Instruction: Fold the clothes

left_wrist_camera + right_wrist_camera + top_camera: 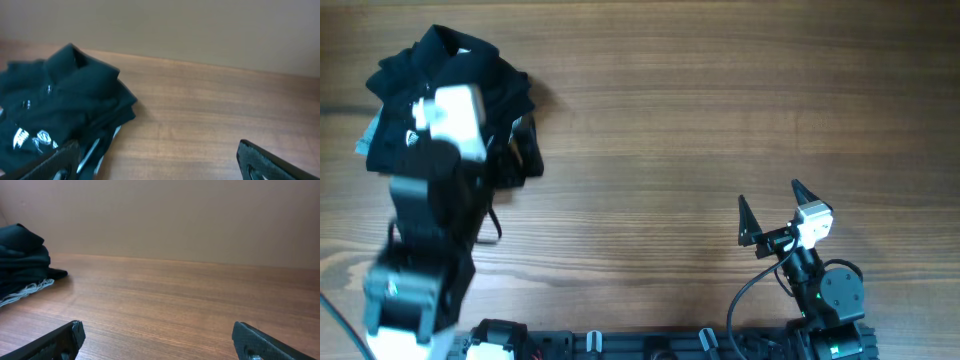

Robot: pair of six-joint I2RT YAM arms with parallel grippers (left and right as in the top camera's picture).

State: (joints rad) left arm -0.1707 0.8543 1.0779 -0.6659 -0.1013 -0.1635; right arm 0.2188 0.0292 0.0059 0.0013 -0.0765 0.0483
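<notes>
The clothes [405, 75] are a crumpled heap of black collared shirts at the table's far left; they also show in the left wrist view [55, 100] with a small white logo print [30, 137]. My left arm's white wrist [455, 115] hangs over the heap. My left gripper [160, 155] is open. One finger [60, 160] is over the heap's right edge, the other over bare wood, with nothing between them. My right gripper [770, 195] stands open and empty near the front right, far from the clothes [22, 260], which show at the left of its view.
The wooden table [700, 110] stretches bare between the heap and the right arm. A pale frayed edge [27, 290] sticks out under the black fabric. The arm bases [830, 300] sit along the front edge. A plain wall backs the table.
</notes>
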